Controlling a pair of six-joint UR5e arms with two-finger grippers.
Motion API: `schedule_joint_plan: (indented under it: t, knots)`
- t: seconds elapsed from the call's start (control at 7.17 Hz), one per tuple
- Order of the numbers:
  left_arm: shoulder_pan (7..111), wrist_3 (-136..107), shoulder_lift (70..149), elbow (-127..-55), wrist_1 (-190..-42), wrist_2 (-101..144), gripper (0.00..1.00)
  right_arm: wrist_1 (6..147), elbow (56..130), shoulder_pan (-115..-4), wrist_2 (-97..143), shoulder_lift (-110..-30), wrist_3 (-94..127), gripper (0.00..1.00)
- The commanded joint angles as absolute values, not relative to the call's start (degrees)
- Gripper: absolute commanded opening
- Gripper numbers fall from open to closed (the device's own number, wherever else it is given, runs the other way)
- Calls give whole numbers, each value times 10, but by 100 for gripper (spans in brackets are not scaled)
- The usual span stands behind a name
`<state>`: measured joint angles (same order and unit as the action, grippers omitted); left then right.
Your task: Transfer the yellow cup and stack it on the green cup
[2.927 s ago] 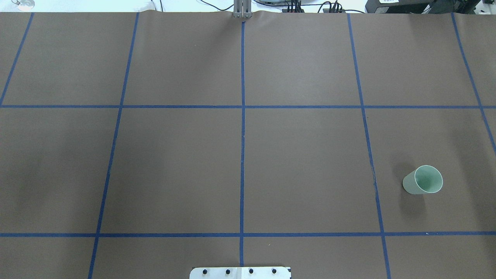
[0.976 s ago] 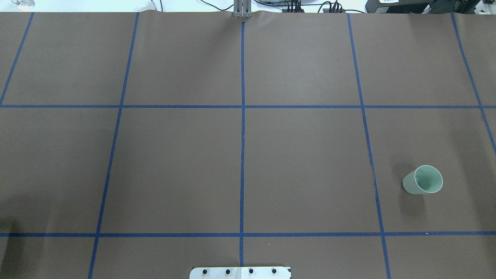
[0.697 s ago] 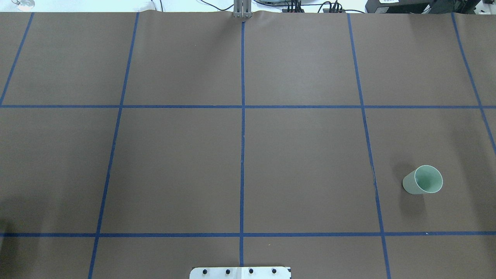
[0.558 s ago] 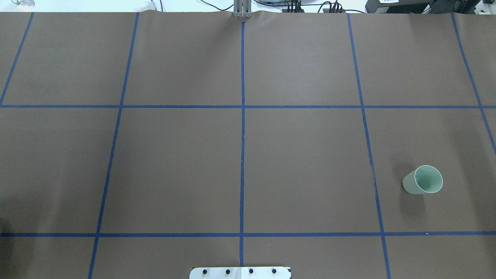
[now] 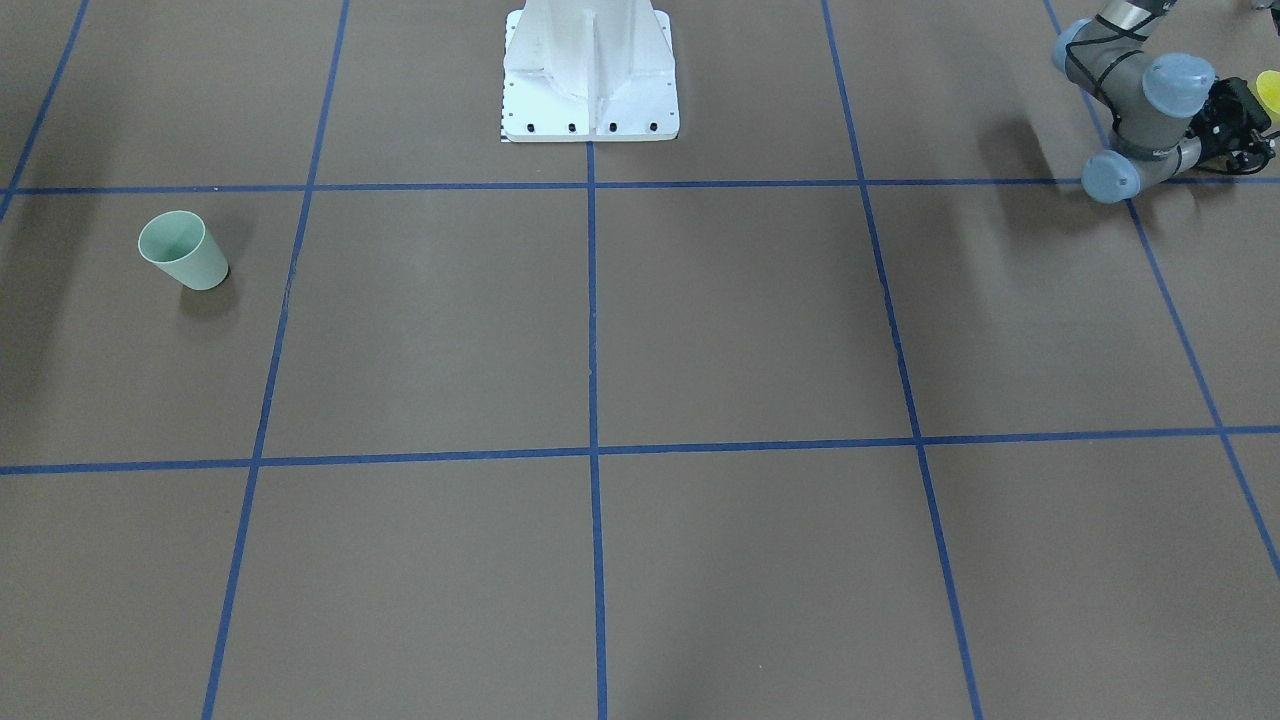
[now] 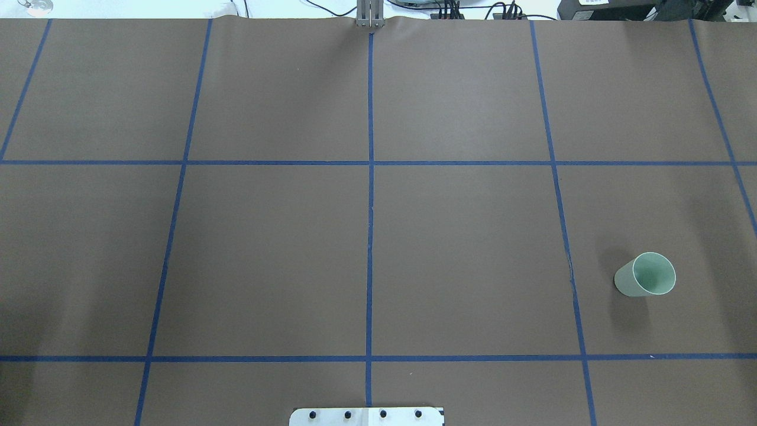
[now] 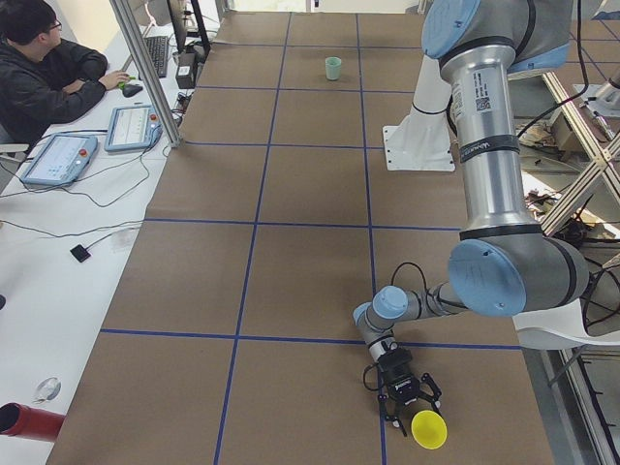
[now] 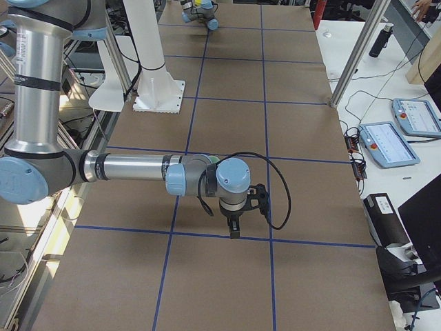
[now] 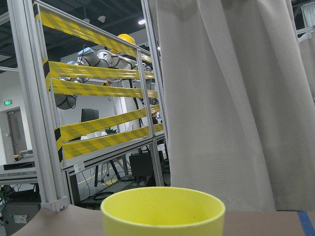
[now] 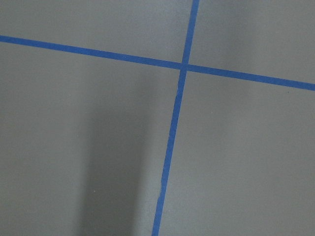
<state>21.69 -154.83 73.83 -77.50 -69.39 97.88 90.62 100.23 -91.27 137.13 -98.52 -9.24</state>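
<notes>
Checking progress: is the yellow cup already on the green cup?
No, the green cup stands alone with an empty mouth; the yellow cup is far from it.

You get only a sliver of the yellow cup [image 5: 1270, 92] in the front-facing view, where the picture's edge cuts it off at 2 o'clock. In the left wrist view its rim sits at 6 o'clock and the bottom edge takes the rest of the cup. From the table's left end, the left gripper [image 7: 411, 405] lies at the cup's 11 o'clock, but you cannot tell whether its fingers touch the cup. The right gripper [image 8: 234, 233] shows only from the right end, too unclear to judge its jaws. There the right arm [image 8: 131, 167] hides all but a scrap of the green cup [image 8: 213, 159].
</notes>
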Motion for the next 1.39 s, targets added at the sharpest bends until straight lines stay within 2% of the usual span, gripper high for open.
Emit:
schedule_joint_plan:
  t: [0.0, 0.28, 0.42, 0.56, 0.7, 0.84, 0.98, 1.12, 1.25]
  knots:
    - [216, -1550, 738, -747, -715, 979, 100, 906, 1004, -911, 1374, -984, -91, 100]
    - [215, -1550, 738, -737, -721, 982, 98, 906, 1005, -906, 1375, -983, -90, 100]
    - [215, -1550, 737, -735, -721, 982, 68, 906, 1007, -905, 1375, -983, -90, 100]
    - [214, -1544, 732, -735, -720, 981, 26, 906, 1007, -905, 1375, -983, -90, 100]
    - [213, -1529, 731, -736, -715, 980, 0, 906, 1007, -905, 1375, -983, -89, 100]
    - [213, -1506, 724, -739, -712, 979, 0, 905, 1006, -905, 1375, -983, -89, 100]
    - [215, -1475, 682, -790, -712, 978, 0, 905, 1006, -905, 1375, -983, -89, 100]
    - [215, -1429, 617, -875, -712, 977, 0, 905, 1007, -905, 1375, -981, -89, 100]
    - [221, -1388, 591, -912, -710, 965, 0, 906, 1005, -905, 1372, -972, -89, 100]
